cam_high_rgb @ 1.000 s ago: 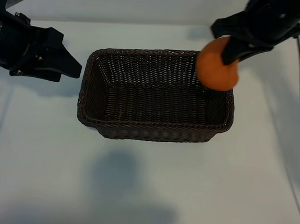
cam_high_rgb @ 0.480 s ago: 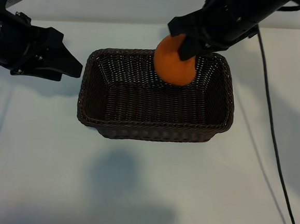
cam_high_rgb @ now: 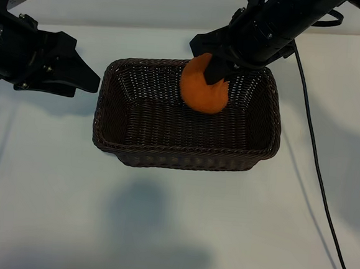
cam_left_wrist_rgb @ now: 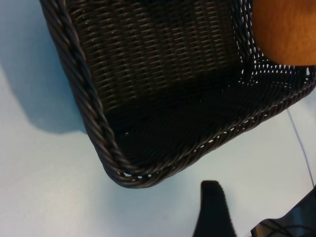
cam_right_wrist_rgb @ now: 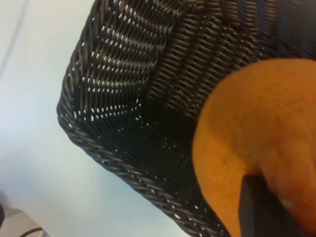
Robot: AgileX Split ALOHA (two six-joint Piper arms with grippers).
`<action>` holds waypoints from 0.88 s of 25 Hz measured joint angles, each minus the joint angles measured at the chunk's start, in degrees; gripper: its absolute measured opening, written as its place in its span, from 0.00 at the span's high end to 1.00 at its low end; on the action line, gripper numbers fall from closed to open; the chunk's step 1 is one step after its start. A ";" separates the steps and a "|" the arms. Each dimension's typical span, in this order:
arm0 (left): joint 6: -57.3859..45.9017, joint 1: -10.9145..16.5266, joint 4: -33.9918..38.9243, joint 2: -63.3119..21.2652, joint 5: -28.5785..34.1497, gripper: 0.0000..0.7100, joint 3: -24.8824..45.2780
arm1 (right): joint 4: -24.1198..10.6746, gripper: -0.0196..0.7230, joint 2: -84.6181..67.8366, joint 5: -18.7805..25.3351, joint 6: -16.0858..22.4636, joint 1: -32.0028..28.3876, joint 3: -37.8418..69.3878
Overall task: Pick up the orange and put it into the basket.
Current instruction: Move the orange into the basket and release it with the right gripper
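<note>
We hold the orange over the basket.

Our right gripper [cam_high_rgb: 215, 72] pinches the orange [cam_high_rgb: 204, 86] tight, with one dark finger [cam_right_wrist_rgb: 261, 210] pressed into its soft, fuzzy surface. The orange hangs in the air above the far side of the basket [cam_high_rgb: 114, 143], inside its rim and not touching the woven floor. Our left gripper [cam_high_rgb: 88, 77] waits just beside the basket's left end with its fingers spread apart and nothing between them. The basket sits on the pale table [cam_high_rgb: 172, 233]. A thin black cable [cam_high_rgb: 316, 182] runs down the table on the right.
</note>
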 joint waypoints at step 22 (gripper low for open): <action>0.03 0.00 -0.05 0.00 0.07 0.26 0.00 | -0.80 0.86 7.78 0.27 -1.00 0.00 0.00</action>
